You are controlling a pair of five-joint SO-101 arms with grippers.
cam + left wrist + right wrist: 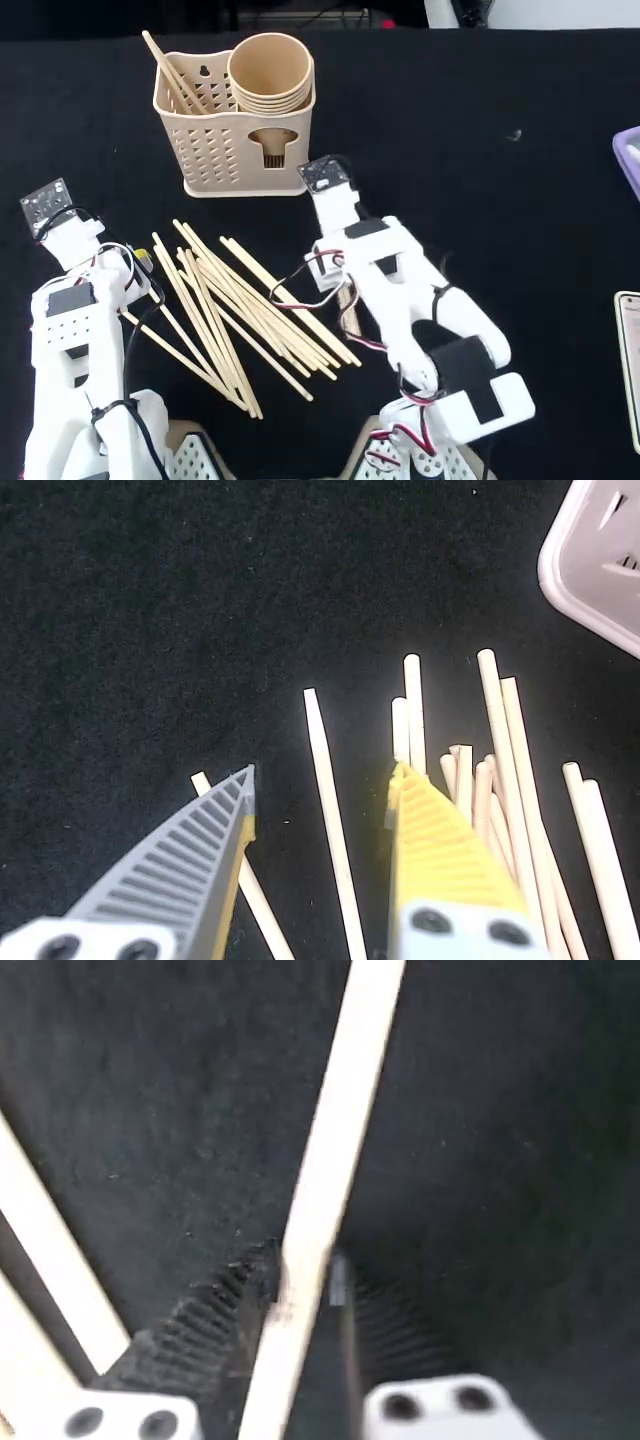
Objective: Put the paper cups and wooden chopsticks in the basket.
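A beige perforated plastic basket (235,150) stands at the back of the black counter (500,200). One compartment holds a stack of tan paper cups (270,70), and a few leaning wooden sticks (168,68) rest in the other. A loose heap of pale wooden chopsticks (240,310) lies on the counter between the two arms. The left claw (322,778) is partly open over the heap's edge, with one stick (330,830) running between its tips; whether it touches the stick cannot be told. The right claw (300,1285) is closing around a single chopstick (340,1130), whose near end runs out of frame. From above, the right arm (400,290) hides most of that chopstick. A purple object (628,155) is cut off at the picture's edge.
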